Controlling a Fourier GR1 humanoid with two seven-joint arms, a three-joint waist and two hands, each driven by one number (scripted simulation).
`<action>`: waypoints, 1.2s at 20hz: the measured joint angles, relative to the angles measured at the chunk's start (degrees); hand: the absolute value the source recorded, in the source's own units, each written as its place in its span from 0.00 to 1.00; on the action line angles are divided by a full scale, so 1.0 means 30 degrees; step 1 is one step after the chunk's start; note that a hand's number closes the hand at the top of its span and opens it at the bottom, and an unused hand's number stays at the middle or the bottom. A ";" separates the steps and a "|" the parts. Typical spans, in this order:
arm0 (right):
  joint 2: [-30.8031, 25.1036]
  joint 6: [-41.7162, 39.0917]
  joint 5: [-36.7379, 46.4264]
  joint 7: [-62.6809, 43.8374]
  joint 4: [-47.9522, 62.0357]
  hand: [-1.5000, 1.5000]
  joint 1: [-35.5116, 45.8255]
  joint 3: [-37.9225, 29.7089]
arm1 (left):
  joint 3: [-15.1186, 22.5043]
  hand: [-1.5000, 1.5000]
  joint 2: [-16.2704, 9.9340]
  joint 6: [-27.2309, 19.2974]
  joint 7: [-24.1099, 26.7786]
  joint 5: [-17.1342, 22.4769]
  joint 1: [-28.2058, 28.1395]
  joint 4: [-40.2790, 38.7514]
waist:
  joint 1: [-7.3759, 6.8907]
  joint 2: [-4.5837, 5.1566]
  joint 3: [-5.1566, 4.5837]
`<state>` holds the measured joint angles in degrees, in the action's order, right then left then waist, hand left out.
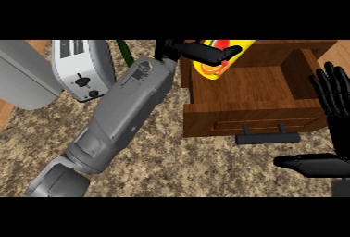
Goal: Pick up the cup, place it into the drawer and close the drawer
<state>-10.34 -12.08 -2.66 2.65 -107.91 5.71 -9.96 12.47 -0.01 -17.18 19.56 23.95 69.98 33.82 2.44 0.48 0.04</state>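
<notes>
Hiding much of the cup [213,69] — left robot hand [205,52] over drawer [253,115].

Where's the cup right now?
In the head view the yellow cup is at the top centre, held in the robot's left hand over the back left corner of the open wooden drawer, to the right of the toaster.

A white toaster [82,69] stands on the speckled counter [205,166] beside a grey appliance [24,76]
</notes>
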 measured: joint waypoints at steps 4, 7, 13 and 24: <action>-0.0182 -0.0226 -0.0253 0.0264 0.0443 0.00 0.0293 -0.0258 | 0.1517 1.00 0.0002 -0.0537 0.0287 0.1304 0.0468 -0.0972 | 0.0171 0.0026 0.0001; -0.0272 -0.0302 -0.0374 0.0046 0.0460 0.00 0.0455 -0.0293 | 0.2392 1.00 0.0002 -0.0647 0.0460 0.1737 0.0559 -0.1985 | 0.0265 0.0062 0.0004; -0.0358 -0.0613 -0.0545 0.0208 0.0513 0.00 0.0304 -0.0308 | 0.4652 0.00 -0.0003 -0.1398 -0.0344 0.2162 0.1011 -0.3057 | 0.0648 0.0136 0.0013; -0.0382 -0.1008 -0.0739 0.0592 0.0492 0.00 0.0299 -0.0229 | 0.8349 0.00 0.0003 -0.3278 -0.1157 0.2871 0.0506 -0.2780 | 0.0869 0.0188 0.0009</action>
<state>-11.49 -15.11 -4.87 4.42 -106.43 6.61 -10.64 37.51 0.00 -27.01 16.09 32.56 71.50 25.48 5.04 1.04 0.07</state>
